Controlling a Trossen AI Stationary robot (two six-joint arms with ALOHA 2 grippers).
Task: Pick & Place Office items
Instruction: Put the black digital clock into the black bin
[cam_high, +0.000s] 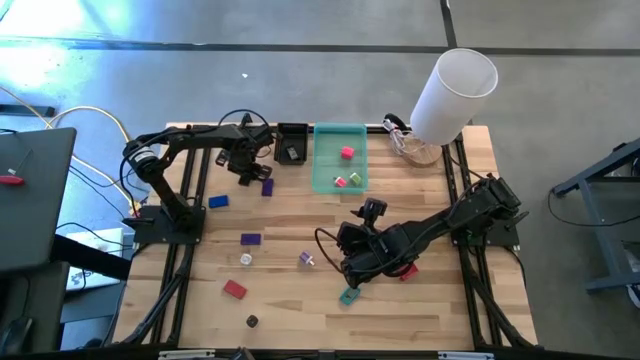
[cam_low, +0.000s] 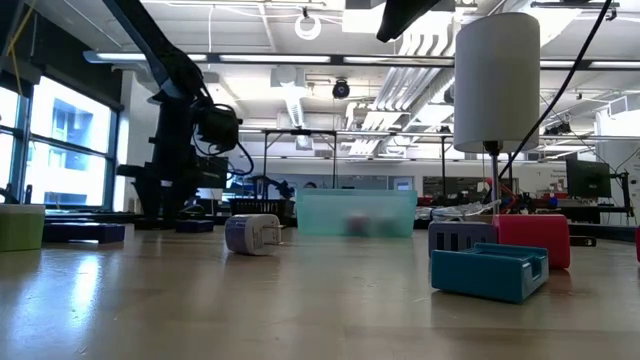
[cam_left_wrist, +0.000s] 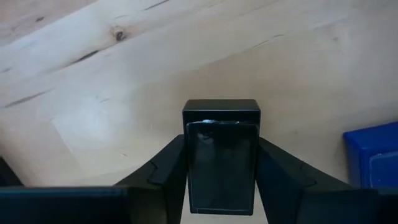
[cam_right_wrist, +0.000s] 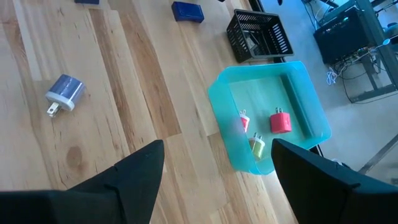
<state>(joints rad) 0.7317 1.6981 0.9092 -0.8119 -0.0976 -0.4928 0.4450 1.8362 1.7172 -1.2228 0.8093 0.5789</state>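
Your left gripper (cam_left_wrist: 222, 163) has its fingers pressed against a black block (cam_left_wrist: 221, 155) between them, squared up for lifting, while your right gripper (cam_right_wrist: 214, 163) hovers wide and empty.

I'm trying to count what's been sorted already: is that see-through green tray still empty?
No. In the right wrist view the green tray already holds three small plug-like pieces: a red one, a yellow-green one and a pink one.
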